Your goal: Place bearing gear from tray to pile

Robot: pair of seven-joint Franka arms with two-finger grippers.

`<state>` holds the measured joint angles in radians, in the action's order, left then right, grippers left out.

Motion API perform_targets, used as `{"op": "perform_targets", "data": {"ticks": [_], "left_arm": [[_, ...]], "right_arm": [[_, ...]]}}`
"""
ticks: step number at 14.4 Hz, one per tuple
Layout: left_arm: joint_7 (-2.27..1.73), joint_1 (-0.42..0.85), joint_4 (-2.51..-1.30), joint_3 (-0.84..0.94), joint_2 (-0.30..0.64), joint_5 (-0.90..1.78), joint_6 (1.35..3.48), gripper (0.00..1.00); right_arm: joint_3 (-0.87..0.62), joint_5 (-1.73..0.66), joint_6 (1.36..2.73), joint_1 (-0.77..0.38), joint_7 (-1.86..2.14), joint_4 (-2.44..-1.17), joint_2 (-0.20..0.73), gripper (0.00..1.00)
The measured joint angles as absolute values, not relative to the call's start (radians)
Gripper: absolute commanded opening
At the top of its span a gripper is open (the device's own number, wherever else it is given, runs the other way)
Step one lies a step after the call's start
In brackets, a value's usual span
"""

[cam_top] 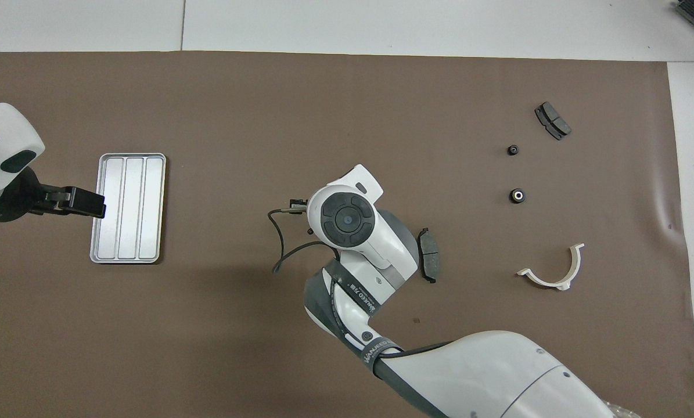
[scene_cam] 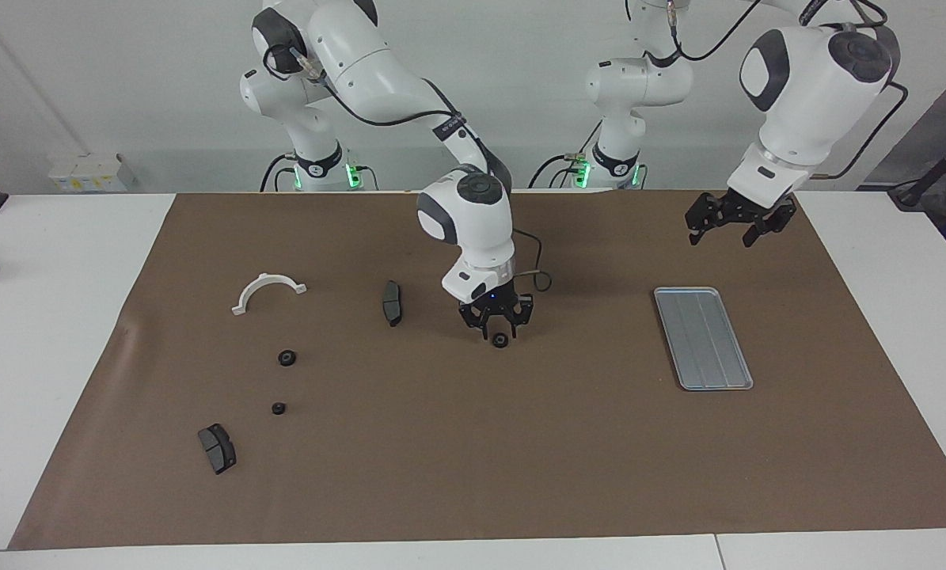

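Observation:
A small black bearing gear [scene_cam: 500, 340] lies on the brown mat mid-table, off the tray. My right gripper [scene_cam: 496, 326] hangs just above it, fingers apart and pointing down, holding nothing; in the overhead view the arm's wrist hides both. The silver ridged tray [scene_cam: 702, 336] [cam_top: 127, 208] sits bare toward the left arm's end. My left gripper [scene_cam: 730, 226] [cam_top: 98, 206] is raised, open and holding nothing, and covers the tray's rim from above. The pile is two black gears [scene_cam: 286, 358] [scene_cam: 279, 409] toward the right arm's end, also seen from overhead [cam_top: 517, 196] [cam_top: 513, 150].
One dark brake pad [scene_cam: 392, 302] [cam_top: 429, 262] lies beside the right arm's wrist. Another brake pad [scene_cam: 217, 448] [cam_top: 553, 120] lies farther from the robots than the pile. A white half-ring [scene_cam: 267, 289] [cam_top: 553, 273] rests nearer the robots than the pile.

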<state>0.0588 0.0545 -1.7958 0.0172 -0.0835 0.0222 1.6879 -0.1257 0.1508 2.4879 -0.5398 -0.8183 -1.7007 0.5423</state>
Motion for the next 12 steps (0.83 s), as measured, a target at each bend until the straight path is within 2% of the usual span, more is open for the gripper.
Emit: {"op": "perform_targets", "data": {"ticks": [3,12], "left_arm": [[0.068,0.055,-1.683,0.018,-0.081,0.022,1.591,1.00],[0.070,0.053,-1.674,0.014,-0.059,0.022,1.574,1.00]], "right_arm": [[-0.124,0.163,2.493,-0.540,-0.819,-1.701,0.557,0.56],[-0.118,0.199,2.515,-0.538,-0.823,-1.708,0.566,0.55]]}}
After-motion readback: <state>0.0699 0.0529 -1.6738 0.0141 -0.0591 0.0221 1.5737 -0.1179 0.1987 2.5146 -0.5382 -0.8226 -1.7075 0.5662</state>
